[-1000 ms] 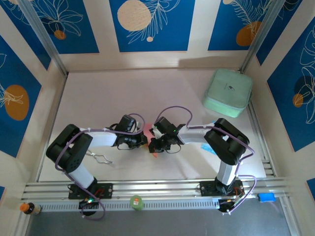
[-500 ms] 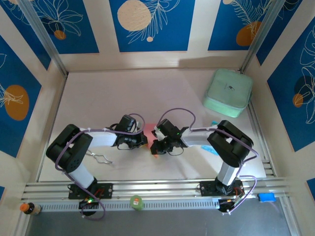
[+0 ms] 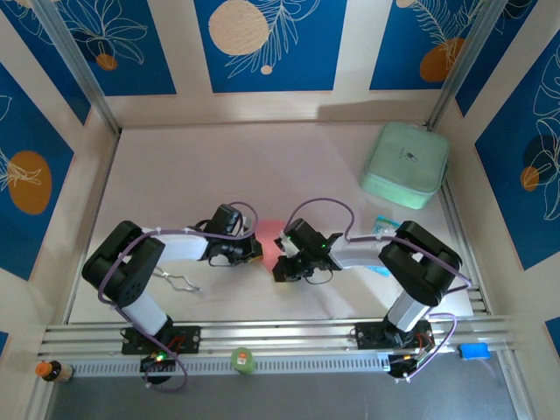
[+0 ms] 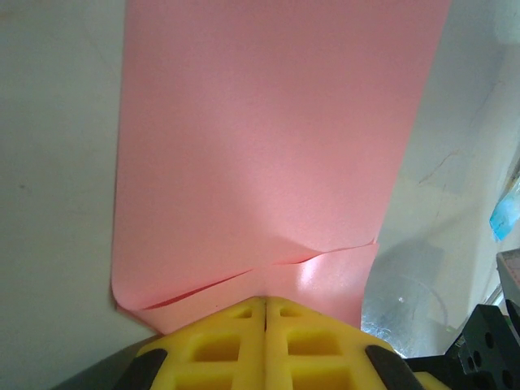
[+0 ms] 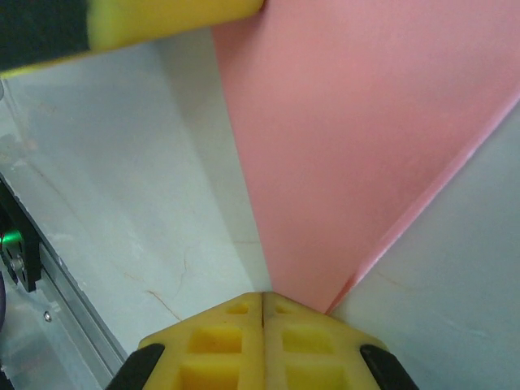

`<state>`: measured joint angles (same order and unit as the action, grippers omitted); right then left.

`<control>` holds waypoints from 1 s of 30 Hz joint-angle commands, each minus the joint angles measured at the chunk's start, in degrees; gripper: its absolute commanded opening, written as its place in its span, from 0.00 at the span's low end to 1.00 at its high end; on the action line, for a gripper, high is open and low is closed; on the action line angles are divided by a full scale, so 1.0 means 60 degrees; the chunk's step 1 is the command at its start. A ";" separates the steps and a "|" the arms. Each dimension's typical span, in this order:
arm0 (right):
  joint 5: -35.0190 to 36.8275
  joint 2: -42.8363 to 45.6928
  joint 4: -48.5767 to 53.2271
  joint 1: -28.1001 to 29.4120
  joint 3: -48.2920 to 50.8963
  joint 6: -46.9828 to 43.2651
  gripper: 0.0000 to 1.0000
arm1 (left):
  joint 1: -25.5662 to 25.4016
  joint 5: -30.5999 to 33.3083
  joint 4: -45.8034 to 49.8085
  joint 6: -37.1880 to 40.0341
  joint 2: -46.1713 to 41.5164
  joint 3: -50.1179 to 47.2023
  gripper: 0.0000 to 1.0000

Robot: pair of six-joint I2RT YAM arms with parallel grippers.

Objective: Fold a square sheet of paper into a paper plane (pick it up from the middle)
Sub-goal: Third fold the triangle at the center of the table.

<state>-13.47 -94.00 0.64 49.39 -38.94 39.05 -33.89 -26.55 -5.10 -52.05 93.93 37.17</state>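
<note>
Sheet of pink paper (image 4: 276, 146) lies between the two tools, both pressed together: left tool (image 4: 266, 301) at its folded edge, right tool (image 5: 264, 296) at its pointed corner.

From my remote station I looked into a booth walled with deep blue panels (image 3: 271, 44) printed with white line-drawn leaves and round cream and orange discs. Plain cream strips (image 3: 354, 44) separated the panels, and slanted silver metal posts (image 3: 74, 66) stood in both back corners. The flat off-white tabletop (image 3: 219, 166) was evenly lit from above, with a soft grey shadow (image 3: 376, 112) lying along the foot of the back wall on the right. Ribbed aluminium rails (image 3: 289, 337) ran along the near edge, and a dull grey strip of floor (image 3: 306, 398) lay below them.
</note>
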 commanded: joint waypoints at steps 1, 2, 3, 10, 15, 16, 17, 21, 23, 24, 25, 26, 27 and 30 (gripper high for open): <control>-0.0099 0.0242 0.1039 0.0221 0.0531 0.0120 0.02 | -0.0002 0.0636 0.0810 0.0137 0.0341 -0.0129 0.00; -0.0106 0.0380 0.1030 0.0206 0.0572 0.0152 0.02 | 0.0002 0.0616 0.0793 0.0135 0.0341 -0.0117 0.00; -0.0136 0.0511 0.1035 0.0176 0.0581 0.0171 0.02 | -0.0006 0.0617 0.0804 0.0148 0.0316 -0.0096 0.00; -0.0104 0.1525 0.1195 -0.0133 0.0082 0.0245 0.02 | -0.0006 0.0687 0.0909 0.0183 0.0253 -0.0038 0.00; -0.0338 0.0999 0.0863 -0.0466 -0.0645 0.0479 0.02 | -0.0018 0.0601 0.0807 0.0101 0.0261 -0.0039 0.00; -0.0307 0.0789 0.0802 -0.0482 -0.0856 0.0561 0.02 | -0.0014 0.0588 0.0785 0.0084 0.0253 -0.0032 0.00; -0.0303 0.0568 0.0796 -0.0485 -0.1075 0.0556 0.02 | -0.0018 0.0586 0.0798 0.0119 0.0255 -0.0022 0.00; -0.0313 -0.0256 0.0962 -0.0555 -0.1890 0.0462 0.02 | -0.0013 0.0630 0.0871 0.0214 0.0239 0.0035 0.00; -0.0304 -0.0622 0.0984 -0.0575 -0.2091 0.0478 0.03 | -0.0012 0.0660 0.0938 0.0281 0.0255 0.0111 0.00; -0.0309 -0.0732 0.0944 -0.0570 -0.2124 0.0514 0.03 | -0.0018 0.0640 0.0920 0.0296 0.0276 0.0119 0.00; -0.0317 -0.0868 0.0889 -0.0584 -0.2111 0.0559 0.03 | 0.0000 0.0618 0.0899 0.0282 0.0301 0.0098 0.00; -0.0305 -0.0982 0.0865 -0.0584 -0.2087 0.0613 0.03 | -0.0017 0.0595 0.0828 0.0246 0.0315 0.0050 0.00; -0.0348 -0.1099 0.0875 -0.0614 -0.2066 0.0654 0.03 | -0.0007 0.0565 0.0719 0.0211 0.0329 0.0019 0.00; -0.0212 -0.1302 0.1005 -0.0570 -0.1774 0.0668 0.02 | -0.0008 0.0542 0.0656 0.0208 0.0392 0.0045 0.00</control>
<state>-13.96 -100.79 5.19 46.04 -50.85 42.09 -33.89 -26.33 -4.16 -52.03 94.00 37.71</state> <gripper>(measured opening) 0.050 0.064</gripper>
